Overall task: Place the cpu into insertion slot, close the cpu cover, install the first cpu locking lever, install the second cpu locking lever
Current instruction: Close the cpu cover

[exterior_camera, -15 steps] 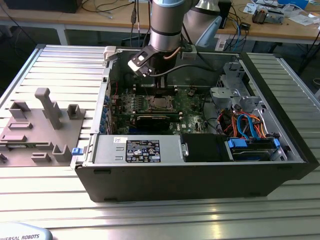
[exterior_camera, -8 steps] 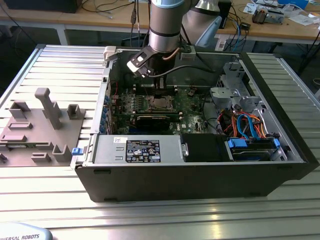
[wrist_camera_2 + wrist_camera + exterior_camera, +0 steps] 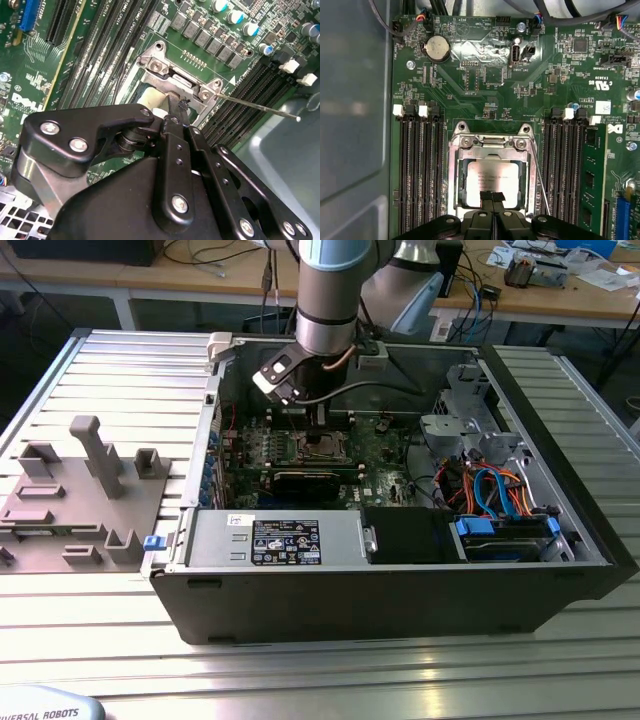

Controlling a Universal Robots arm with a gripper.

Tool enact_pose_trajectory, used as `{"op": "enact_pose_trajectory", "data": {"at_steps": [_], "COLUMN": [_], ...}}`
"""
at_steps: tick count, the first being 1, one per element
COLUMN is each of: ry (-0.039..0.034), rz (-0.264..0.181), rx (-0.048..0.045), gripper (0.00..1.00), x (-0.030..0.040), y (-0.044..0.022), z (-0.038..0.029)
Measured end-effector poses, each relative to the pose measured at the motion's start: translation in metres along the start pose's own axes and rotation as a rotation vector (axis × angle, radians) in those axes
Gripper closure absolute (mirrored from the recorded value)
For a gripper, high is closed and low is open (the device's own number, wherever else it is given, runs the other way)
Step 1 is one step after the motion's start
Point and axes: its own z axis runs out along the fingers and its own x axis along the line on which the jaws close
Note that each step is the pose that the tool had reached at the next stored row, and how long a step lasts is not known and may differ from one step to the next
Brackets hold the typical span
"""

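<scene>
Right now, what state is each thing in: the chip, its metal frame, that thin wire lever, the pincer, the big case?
cpu: seated flat, metal face up.
cpu cover: lowered, framing the cpu.
locking lever: appears unlatched, sticking out free.
pincer: shut, tips over the cpu's edge.
computer case: on its side, open.

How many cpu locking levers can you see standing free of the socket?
2: a thin locking lever slants out along the insertion slot, beside the memory slots. Another sticks out across the memory slots on the other side.
</scene>
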Motion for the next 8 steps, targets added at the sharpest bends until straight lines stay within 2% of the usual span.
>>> {"op": "enact_pose_trajectory", "data": {"at_steps": [1,2,3,4,8], "ry": [0.0001,-0.0004,-0.0001,0.0000,-0.0001], "rz": [0.000,0.000,0.000,0.000,0.000], "rx": [0.0000,0.0002,0.0004,0.0035,0.0035], "gripper": [0.89,0.89,0.89,0.89,0.89], "x": [0.0000,0.0000,0.0000,-0.0005,-0.0005], "y": [-0.0005,-0.0015,-0.0008,0.0159,0.0157], "z": [0.0009,0.0061,0.0076,-0.0024,-0.0181]}}
